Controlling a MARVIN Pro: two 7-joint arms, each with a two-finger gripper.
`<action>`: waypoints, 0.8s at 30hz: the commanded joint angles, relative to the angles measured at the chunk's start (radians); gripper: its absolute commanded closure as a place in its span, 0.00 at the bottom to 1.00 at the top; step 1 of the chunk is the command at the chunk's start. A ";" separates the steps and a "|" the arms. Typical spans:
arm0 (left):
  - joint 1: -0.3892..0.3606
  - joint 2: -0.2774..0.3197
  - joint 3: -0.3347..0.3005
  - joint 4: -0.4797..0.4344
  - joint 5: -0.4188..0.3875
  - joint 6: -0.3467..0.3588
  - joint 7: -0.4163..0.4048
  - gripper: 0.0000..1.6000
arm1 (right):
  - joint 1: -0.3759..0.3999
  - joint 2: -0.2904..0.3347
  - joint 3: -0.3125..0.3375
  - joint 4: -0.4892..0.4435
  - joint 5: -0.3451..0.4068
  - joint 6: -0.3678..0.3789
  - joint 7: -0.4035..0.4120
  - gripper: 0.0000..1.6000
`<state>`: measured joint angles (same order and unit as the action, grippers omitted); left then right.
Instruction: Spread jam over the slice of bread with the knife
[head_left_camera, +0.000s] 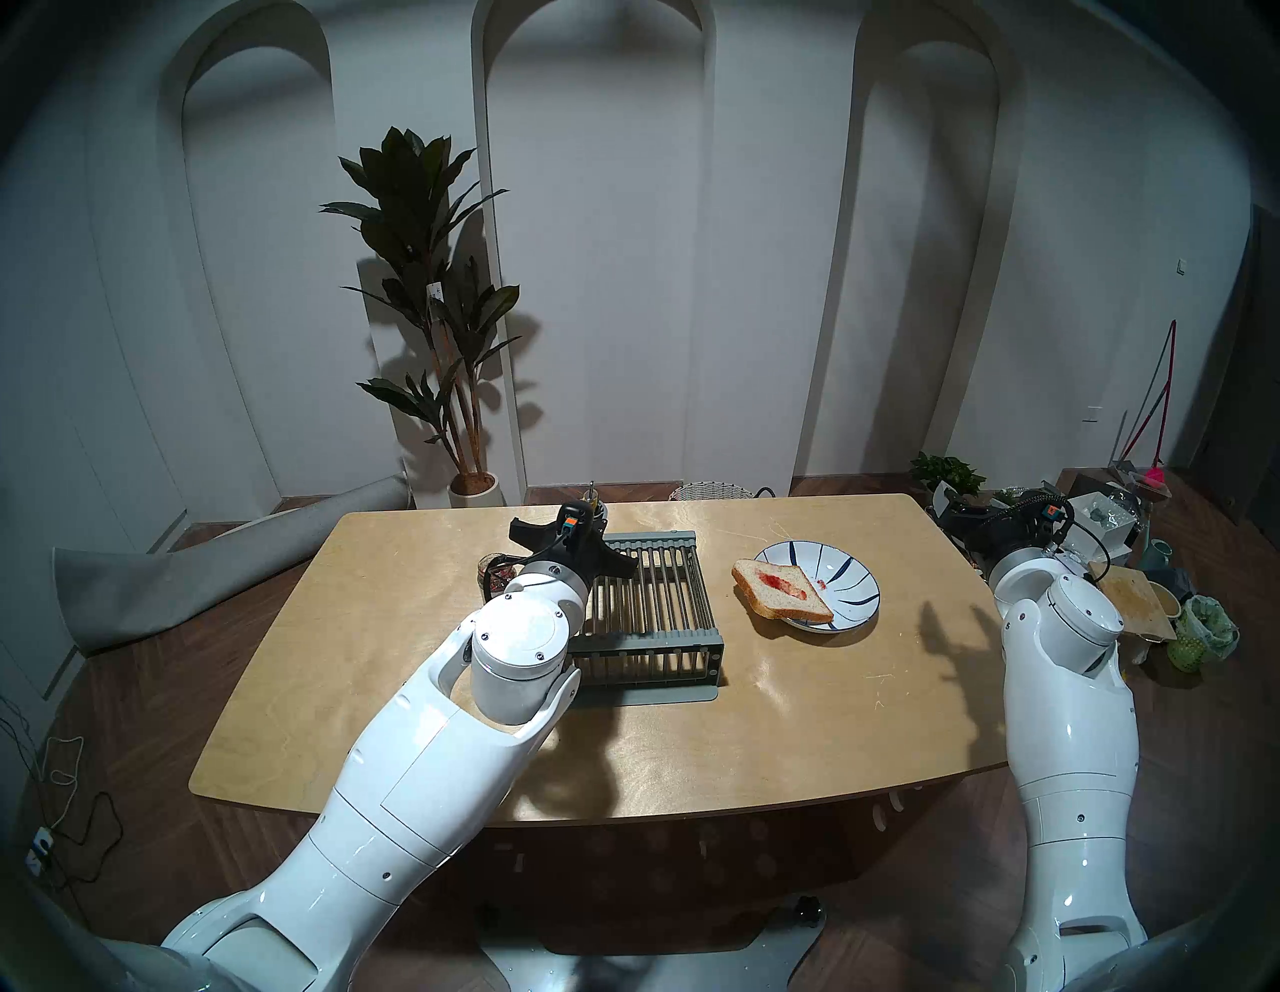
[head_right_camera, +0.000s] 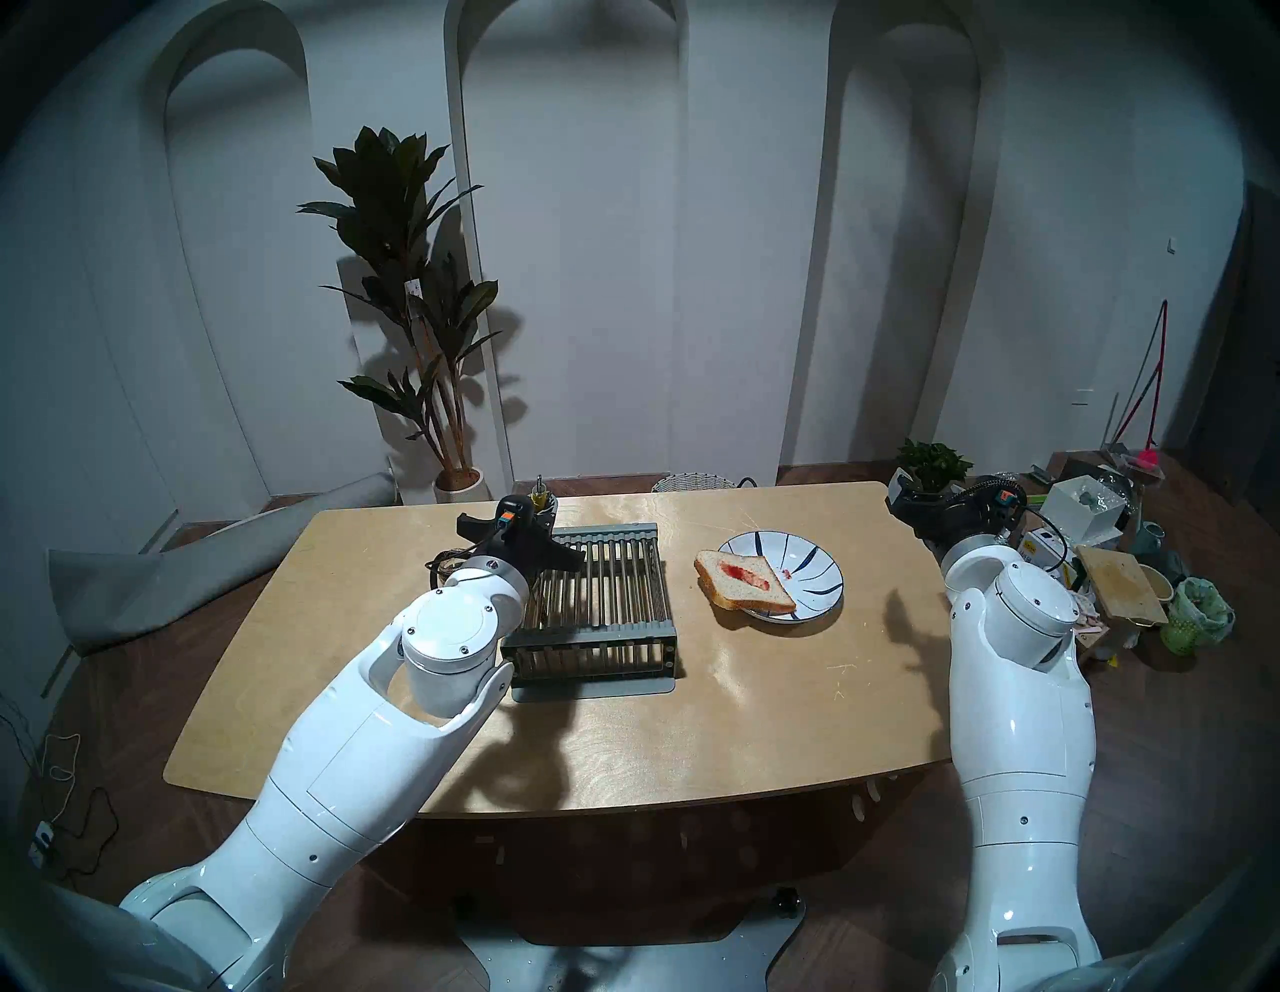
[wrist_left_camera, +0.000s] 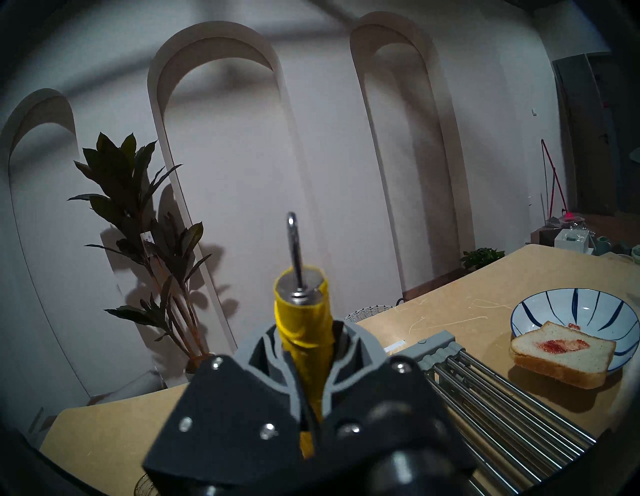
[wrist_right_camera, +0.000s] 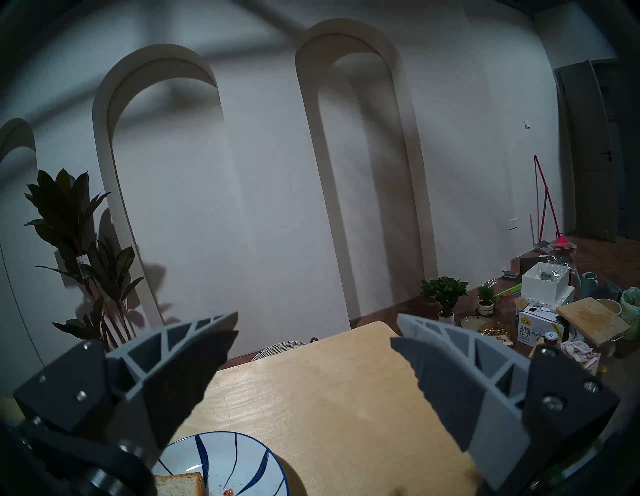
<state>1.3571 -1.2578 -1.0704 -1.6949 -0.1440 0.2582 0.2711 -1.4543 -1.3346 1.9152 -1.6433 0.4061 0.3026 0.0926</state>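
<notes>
Our left gripper (wrist_left_camera: 306, 391) sits pinched tight around the yellow handle of the knife (wrist_left_camera: 303, 332), blade pointing down over the far left end of the grey rack (head_left_camera: 647, 603); we judge the knife light and stiff, best held low on that chunky handle so it cannot twist. Right of the rack, the slice of bread (head_left_camera: 779, 589), soft and easily torn, lies half on the plate (head_left_camera: 841, 575) with a jam smear (head_left_camera: 783, 578) at its middle. Farther right of the rack, our right gripper (wrist_right_camera: 313, 350) hangs spread wide, holding nothing.
</notes>
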 joint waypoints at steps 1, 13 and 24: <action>-0.004 -0.016 -0.003 -0.025 0.005 -0.026 0.016 1.00 | -0.006 0.002 0.003 -0.045 0.002 0.011 0.000 0.00; 0.115 0.003 -0.004 -0.152 0.001 -0.009 0.060 1.00 | -0.015 -0.005 -0.005 -0.077 0.007 0.031 0.007 0.00; 0.191 -0.002 -0.004 -0.163 0.026 -0.110 0.126 1.00 | -0.029 -0.015 -0.009 -0.120 0.022 0.057 0.012 0.00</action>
<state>1.5091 -1.2537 -1.0740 -1.8380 -0.1359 0.2322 0.3623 -1.4799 -1.3474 1.9043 -1.7124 0.4240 0.3576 0.1034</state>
